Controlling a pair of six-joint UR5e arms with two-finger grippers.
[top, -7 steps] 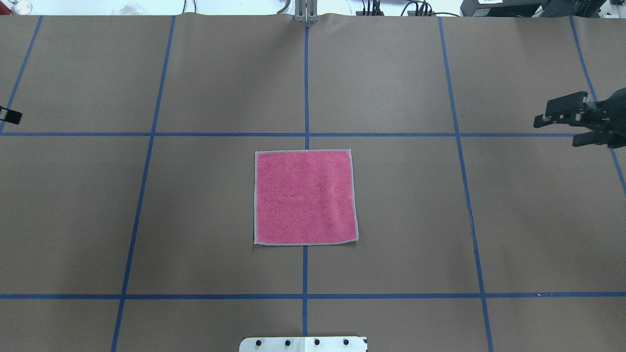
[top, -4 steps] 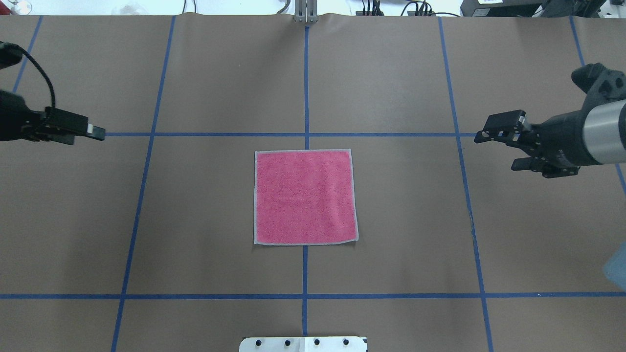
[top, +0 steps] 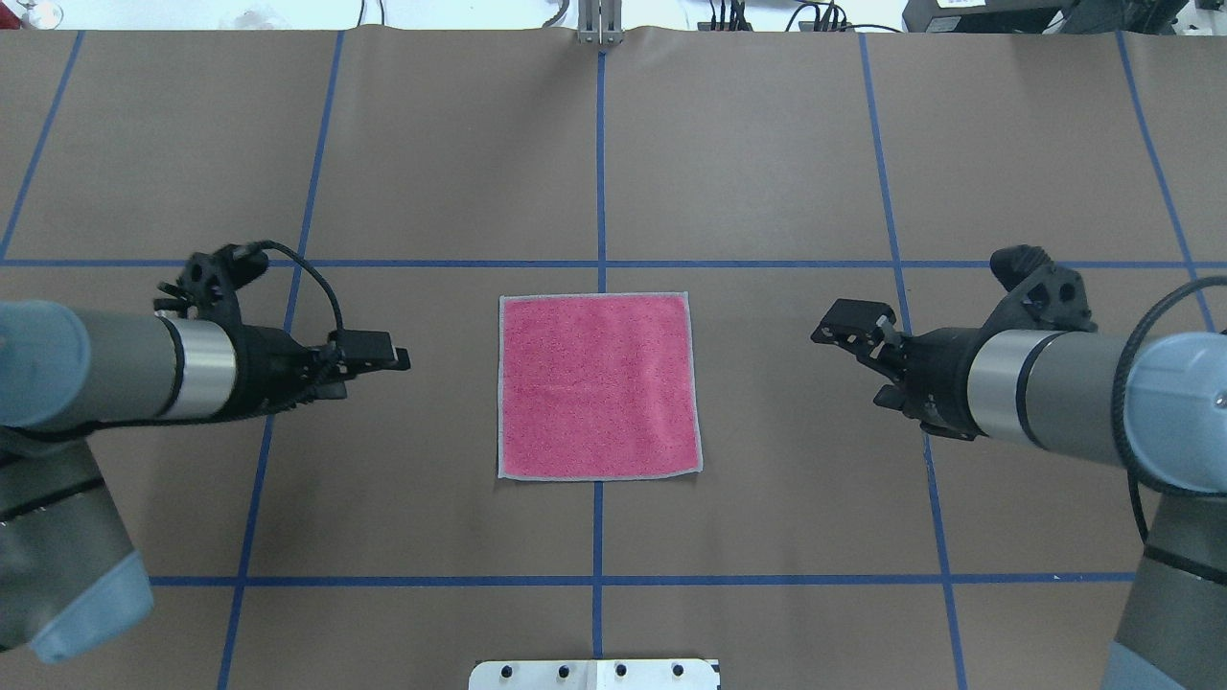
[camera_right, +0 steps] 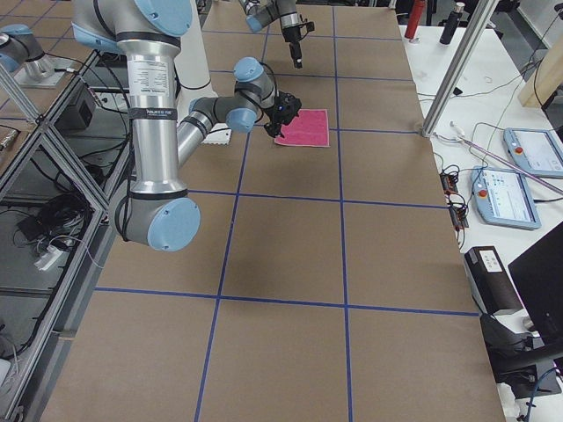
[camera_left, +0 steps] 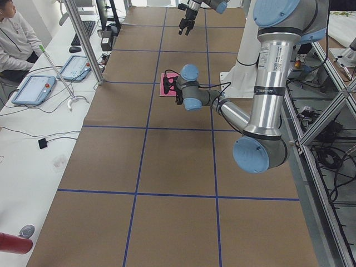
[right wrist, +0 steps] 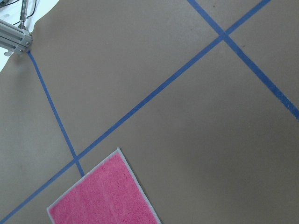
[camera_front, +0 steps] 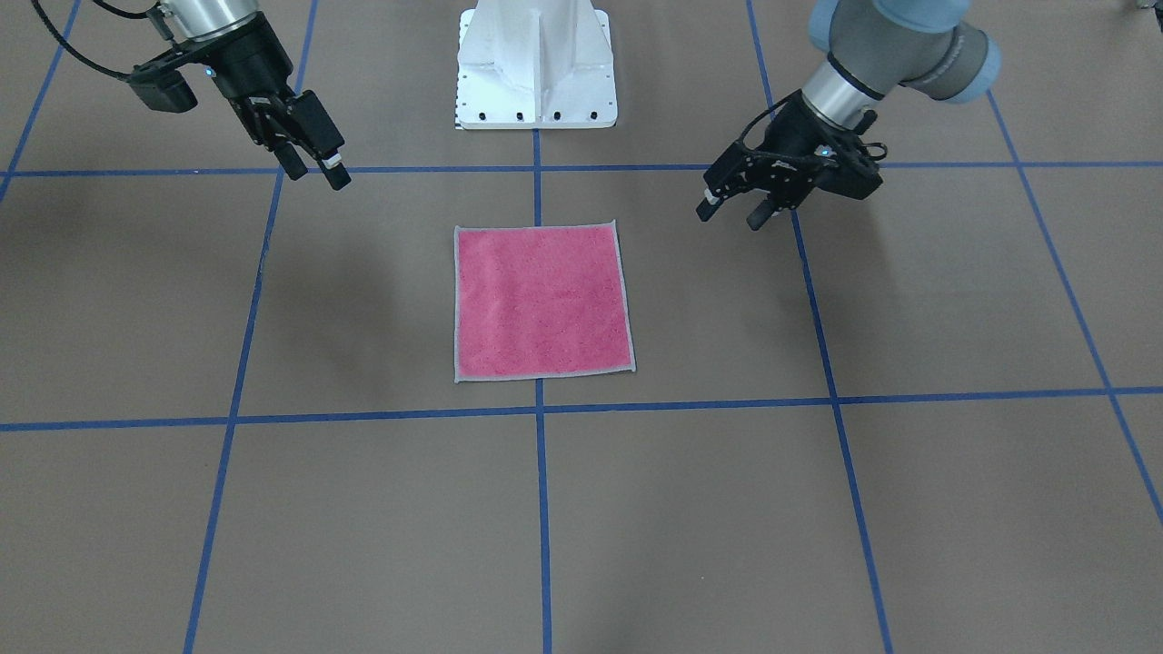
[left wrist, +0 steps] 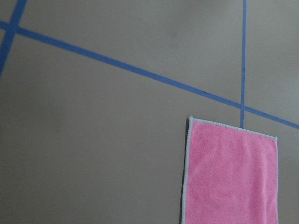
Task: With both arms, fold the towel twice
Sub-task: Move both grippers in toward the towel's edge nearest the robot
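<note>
While the towel (top: pixel 598 385) lies flat, the left gripper (camera_front: pixel 730 215) and right gripper (camera_front: pixel 315 173), both spread wide, should each pinch one corner together.

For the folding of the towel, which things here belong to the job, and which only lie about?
Job: towel; left gripper and right gripper, both open.
Lying about: white base, tape grid, tablets, keyboard.
</note>
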